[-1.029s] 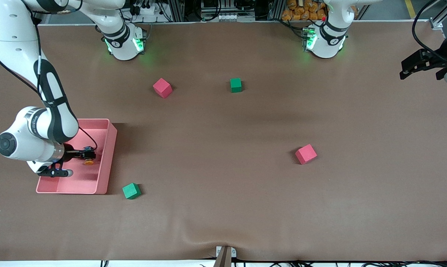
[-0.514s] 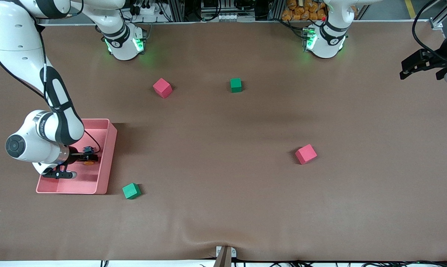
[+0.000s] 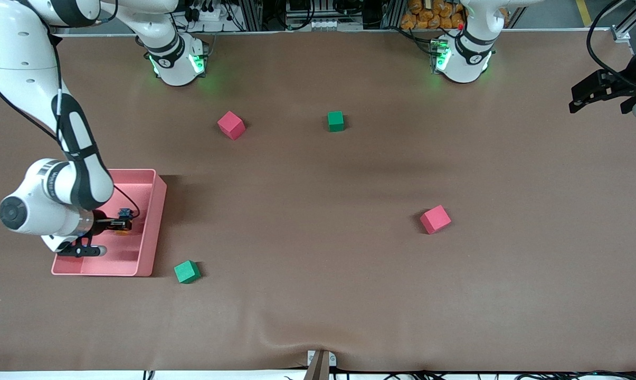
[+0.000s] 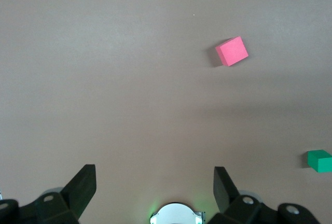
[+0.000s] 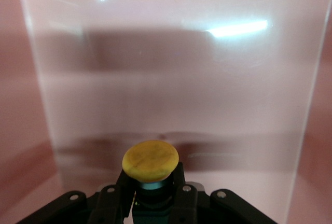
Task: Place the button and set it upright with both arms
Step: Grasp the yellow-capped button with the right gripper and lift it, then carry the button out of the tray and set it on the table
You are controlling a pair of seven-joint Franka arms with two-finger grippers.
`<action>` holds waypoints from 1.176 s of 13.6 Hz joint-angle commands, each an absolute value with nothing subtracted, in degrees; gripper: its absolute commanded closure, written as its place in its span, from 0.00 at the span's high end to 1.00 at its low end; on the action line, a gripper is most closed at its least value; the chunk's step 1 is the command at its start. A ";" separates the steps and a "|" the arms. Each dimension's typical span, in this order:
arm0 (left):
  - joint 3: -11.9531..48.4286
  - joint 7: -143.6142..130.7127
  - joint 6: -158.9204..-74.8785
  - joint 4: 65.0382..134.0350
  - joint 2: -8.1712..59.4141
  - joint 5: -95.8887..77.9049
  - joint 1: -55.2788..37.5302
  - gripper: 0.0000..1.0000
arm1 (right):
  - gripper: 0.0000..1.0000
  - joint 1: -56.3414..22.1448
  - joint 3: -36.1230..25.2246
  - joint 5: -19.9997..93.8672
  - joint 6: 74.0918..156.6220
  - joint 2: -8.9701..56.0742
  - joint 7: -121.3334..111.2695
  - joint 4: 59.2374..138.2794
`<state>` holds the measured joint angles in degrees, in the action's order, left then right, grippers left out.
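Nearest the front camera lies a green foam cube [image 3: 187, 272], on the worktop [image 3: 318, 295] just off the corner of the pink bin [image 3: 157, 211]. I leave it alone; it is no part of my job.

Next comes my right hand [image 3: 118, 225], down inside that bin at the right arm's end of the worktop. It is clenched on the button [image 5: 150, 161]: in the right wrist view my two fingers [image 5: 181, 182] press the black body from either side, the round orange cap standing proud above them and a bluish part just below it. I grip the body and not the cap, I judge, so that the cap stays free and the thing can be set cap-up afterwards (the bin's pale floor fills most of the view ahead of the cap). The button is therefore in my grasp, within the bin, not yet out on the open worktop.

Farther off, toward the left arm's end, sits a red foam cube [image 3: 435, 219]. Farther again, a second red cube [image 3: 230, 125] and a second green cube [image 3: 335, 121] lie near the arms' bases.

My left hand [image 4: 154, 186] waits high over the left arm's edge of the worktop, released, its fingers spread wide with nothing between them. I judge it hangs there ready to help upright the button.
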<state>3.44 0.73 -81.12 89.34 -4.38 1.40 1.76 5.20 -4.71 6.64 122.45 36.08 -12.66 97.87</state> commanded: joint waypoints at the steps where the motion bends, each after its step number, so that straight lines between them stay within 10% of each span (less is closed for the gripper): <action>1: 3.60 2.20 -80.33 88.33 -4.13 1.93 2.20 1.00 | 0.00 5.28 -4.92 8.00 109.65 35.24 -13.36 88.63; 9: 3.60 2.20 -80.33 88.33 -4.13 1.93 2.20 1.00 | 0.00 -2.97 0.16 16.59 89.73 35.68 15.68 71.91; 16: 3.60 2.20 -80.33 88.33 -4.13 1.93 2.20 1.00 | 0.00 -27.48 3.69 16.18 121.17 44.37 38.32 71.10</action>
<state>3.36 0.74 -81.12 89.29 -4.38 1.40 1.78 -23.48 4.33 16.22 116.53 40.13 36.07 73.33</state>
